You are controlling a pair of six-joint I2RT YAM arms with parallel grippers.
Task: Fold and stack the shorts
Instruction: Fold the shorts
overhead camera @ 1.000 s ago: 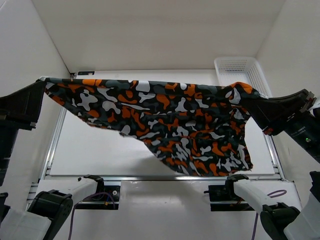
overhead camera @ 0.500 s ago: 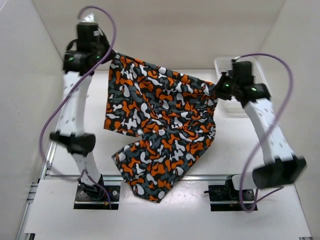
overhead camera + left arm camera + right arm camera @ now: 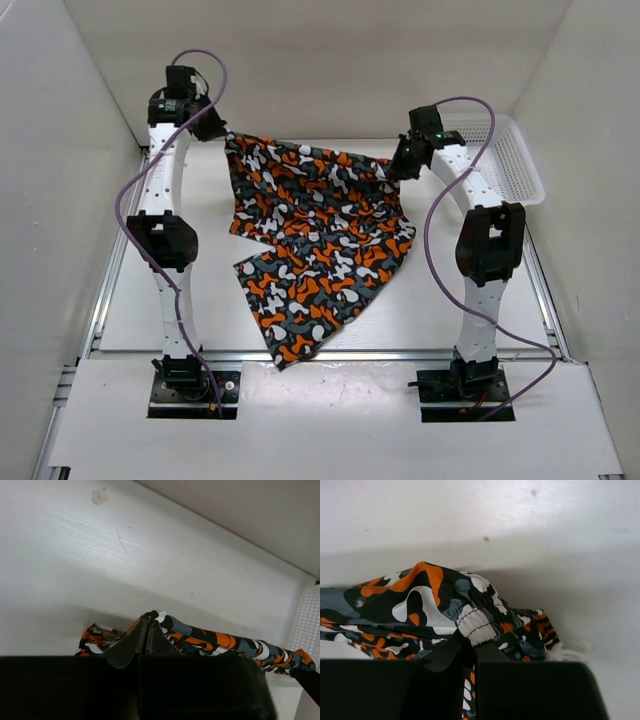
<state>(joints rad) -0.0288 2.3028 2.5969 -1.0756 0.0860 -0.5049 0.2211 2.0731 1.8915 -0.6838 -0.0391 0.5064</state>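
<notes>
White walls closed in the pale bench [image 3: 430,290] on three sides, and both arms reached out over its far half. At the far left, the left pincer [image 3: 222,133] was clenched on one corner of the shorts [image 3: 320,230]. Its wrist view showed the fingertips pressed together with a ridge of camouflage cloth pinched between them and a shadow on the surface below. At the far right, the right pincer [image 3: 393,168] was clenched too, grasping the opposite corner. From its own camera, a bunched fold with a strip of white ribbed elastic, probably the waistband [image 3: 475,627], sat right at the closed tips.

Between the two grips the upper edge of the shorts ran across the far part of the bench, fairly straight and only lightly slack. From that edge the cloth spread toward the near side. One leg ended short on the left, while the other trailed diagonally almost to the near rim of the bench, where it appeared to lie on the surface.

Holding two corners well apart seemed meant to draw the garment out flat, so that its outline could be set down squarely before any fold. The white mesh basket [image 3: 510,160] stood at the far right corner, just beyond the right pincer and apart from the cloth. No fold looked made yet, so the task appeared to be at its spreading stage.
</notes>
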